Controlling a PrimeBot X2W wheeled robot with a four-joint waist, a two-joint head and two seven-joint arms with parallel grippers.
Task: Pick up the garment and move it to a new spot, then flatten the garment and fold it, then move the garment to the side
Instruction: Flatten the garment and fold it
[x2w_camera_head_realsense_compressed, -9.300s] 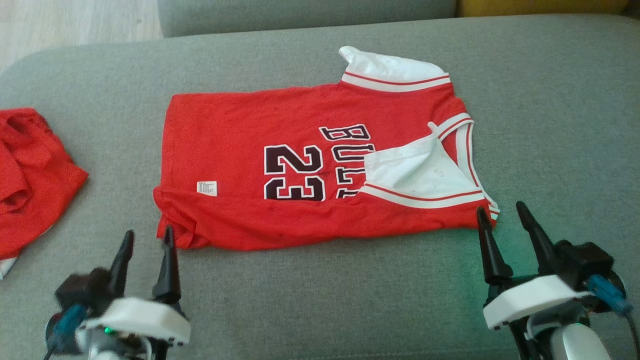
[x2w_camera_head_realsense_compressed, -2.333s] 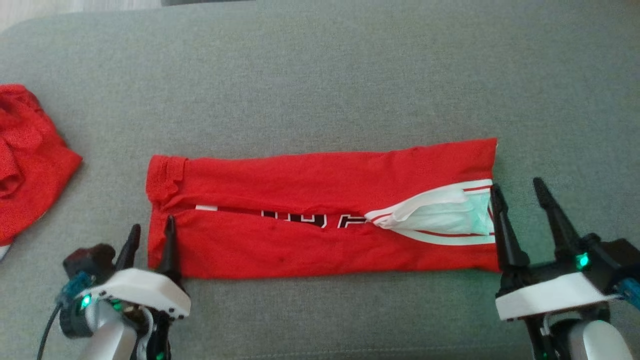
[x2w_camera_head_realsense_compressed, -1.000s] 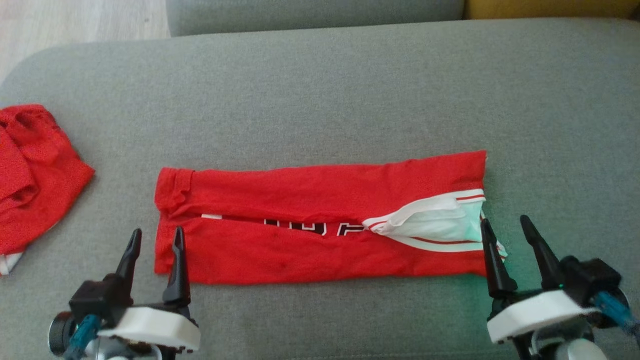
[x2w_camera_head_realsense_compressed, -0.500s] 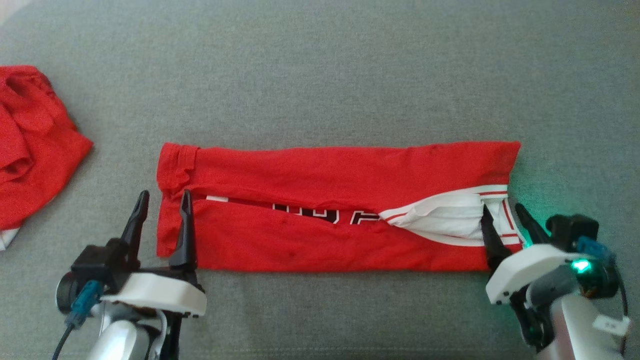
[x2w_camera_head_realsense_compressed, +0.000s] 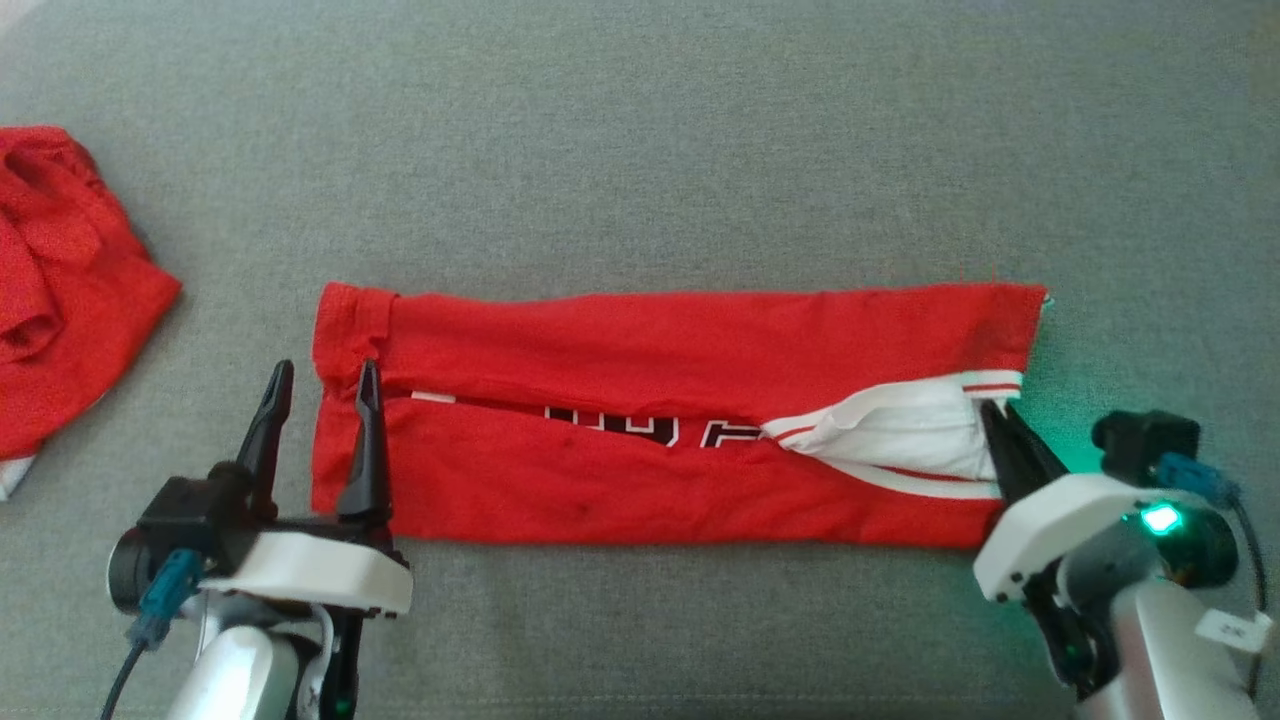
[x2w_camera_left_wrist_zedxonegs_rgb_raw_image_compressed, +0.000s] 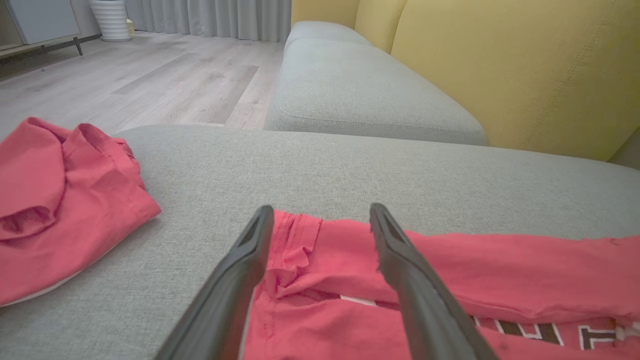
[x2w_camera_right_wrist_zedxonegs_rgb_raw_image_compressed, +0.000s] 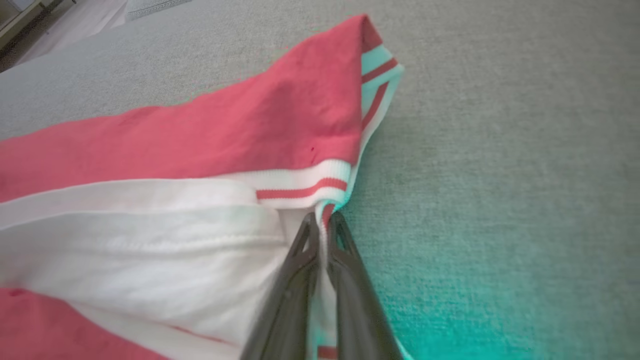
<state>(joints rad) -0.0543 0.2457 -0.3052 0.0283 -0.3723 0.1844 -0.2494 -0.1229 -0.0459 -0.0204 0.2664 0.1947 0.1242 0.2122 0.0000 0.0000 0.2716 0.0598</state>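
Change: half a second ago the right gripper (x2w_camera_head_realsense_compressed: 1003, 425) stood with its fingers apart at the right end of the garment (x2w_camera_head_realsense_compressed: 640, 340). Now they are pinched together on the striped white trim (x2w_camera_right_wrist_zedxonegs_rgb_raw_image_compressed: 300, 190) there.
Left gripper (x2w_camera_head_realsense_compressed: 325, 372): fingers apart, straddling the left hem corner, gripping nothing.
Meaning: probably the grab for the next fold, carrying the right end over to the left.
Position: flat on the grey sofa cushion (x2w_camera_head_realsense_compressed: 640, 150), just ahead of both grippers.
Long axis: left to right across the head view, with the trimmed end toward the robot's right and the hem toward its left.
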